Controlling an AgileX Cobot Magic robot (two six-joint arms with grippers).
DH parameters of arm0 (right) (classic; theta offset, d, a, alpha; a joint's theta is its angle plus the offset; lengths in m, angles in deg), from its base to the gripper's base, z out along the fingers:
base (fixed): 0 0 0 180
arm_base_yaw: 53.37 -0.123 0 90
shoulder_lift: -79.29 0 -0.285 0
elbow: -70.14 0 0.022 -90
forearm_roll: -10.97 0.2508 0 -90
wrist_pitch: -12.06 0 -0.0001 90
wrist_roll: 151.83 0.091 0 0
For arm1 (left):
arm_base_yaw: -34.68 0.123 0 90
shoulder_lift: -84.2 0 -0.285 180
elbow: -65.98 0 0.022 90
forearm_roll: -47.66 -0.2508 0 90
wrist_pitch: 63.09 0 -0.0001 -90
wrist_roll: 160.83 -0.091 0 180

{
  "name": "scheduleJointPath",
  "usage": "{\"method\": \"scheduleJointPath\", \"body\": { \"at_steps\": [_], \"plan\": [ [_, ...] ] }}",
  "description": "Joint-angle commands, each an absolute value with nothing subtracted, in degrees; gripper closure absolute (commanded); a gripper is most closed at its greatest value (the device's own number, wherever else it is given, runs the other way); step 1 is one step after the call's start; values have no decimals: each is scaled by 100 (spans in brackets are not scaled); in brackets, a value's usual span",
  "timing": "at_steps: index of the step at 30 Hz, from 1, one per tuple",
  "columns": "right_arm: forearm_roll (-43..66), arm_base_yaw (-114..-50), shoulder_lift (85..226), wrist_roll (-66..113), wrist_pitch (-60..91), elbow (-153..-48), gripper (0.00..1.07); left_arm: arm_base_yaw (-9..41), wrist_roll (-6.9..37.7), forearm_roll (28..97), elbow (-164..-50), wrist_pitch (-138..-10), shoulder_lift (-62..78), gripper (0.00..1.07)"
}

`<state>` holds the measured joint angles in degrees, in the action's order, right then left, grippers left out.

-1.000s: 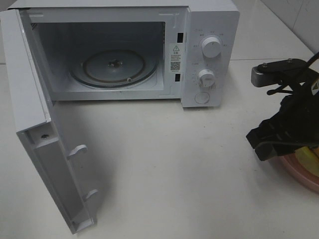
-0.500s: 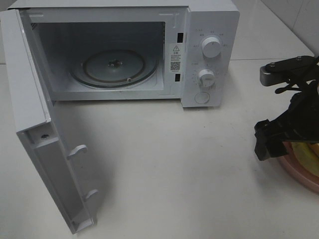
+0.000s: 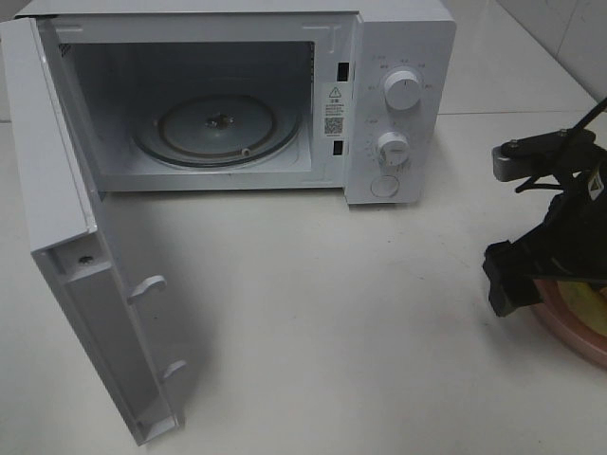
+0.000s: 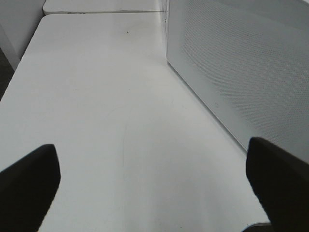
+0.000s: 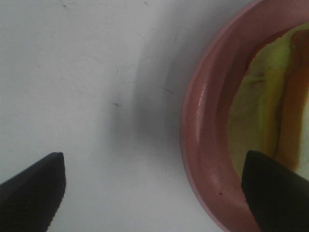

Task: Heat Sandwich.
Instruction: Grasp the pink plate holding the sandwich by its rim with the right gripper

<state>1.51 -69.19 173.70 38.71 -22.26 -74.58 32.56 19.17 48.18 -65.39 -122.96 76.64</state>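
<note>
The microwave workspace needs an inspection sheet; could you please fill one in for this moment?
Surface: white table, bare in front of the microwave, faint scuffs only.
Job's things: sandwich lies on its pink plate at the table's right edge; microwave has its door swung open and its glass turntable empty.
Clutter: nothing seen.
Grippers: left gripper open, over bare table beside the microwave, holding nothing; right gripper open, straddling the plate's rim, holding nothing.
Cables: one thin dark cable near the right gripper.
Surroundings: tiled wall behind the table.
</note>
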Motion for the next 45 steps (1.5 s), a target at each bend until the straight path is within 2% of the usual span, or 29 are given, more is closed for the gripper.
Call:
{"method": "scheduleJointPath", "body": {
  "at_steps": [1,5,21,24,25,26,27,29,30,31,32,34,35,36,45],
  "plan": [
    [117,-6770,17542,3871,-2077,-7475,14,3268,1945,4835,-6522,-12256,7831,5],
    [123,-6598,17863,3865,-1854,-7475,15,3268,1945,4835,-6522,-12256,7831,5],
    [100,-6598,18746,3871,-1252,-7475,18,3268,1945,4835,-6522,-12256,7831,5],
    [94,-6598,18751,3871,-1252,-7475,28,3268,1945,4835,-6522,-12256,7831,5],
    [94,-6598,18751,3871,-1252,-7475,28,3268,1945,4835,-6522,-12256,7831,5],
    [94,-6598,18751,3877,-1264,-7475,34,3268,1945,4835,-6522,-12256,7831,5],
    [94,-6598,18751,3900,-1264,-7475,45,3268,1945,4835,-6522,-12256,7831,5],
    [94,-6598,18751,3917,-1264,-7475,59,3268,1945,4835,-6522,-12256,7831,5],
    [94,-6598,18751,3917,-1264,-7475,59,3268,1945,4835,-6522,-12256,7831,5],
    [94,-6598,18751,3917,-1264,-7475,67,3268,1945,4835,-6522,-12256,7831,5],
    [65,-6598,18751,3917,-1275,-7475,85,3268,1945,4835,-6522,-12256,7831,5],
    [42,-6598,18751,3917,-1275,-7475,101,3268,1945,4835,-6522,-12256,7831,5],
    [42,-6598,18751,3917,-1275,-7475,101,3268,1945,4835,-6522,-12256,7831,5],
    [2,-6598,18751,3917,-1281,-7475,107,3268,1945,4835,-6522,-12256,7831,5],
    [-38,-6609,18751,3923,-1418,-7475,107,3268,1945,4835,-6522,-12256,7831,5]
  ]
}}
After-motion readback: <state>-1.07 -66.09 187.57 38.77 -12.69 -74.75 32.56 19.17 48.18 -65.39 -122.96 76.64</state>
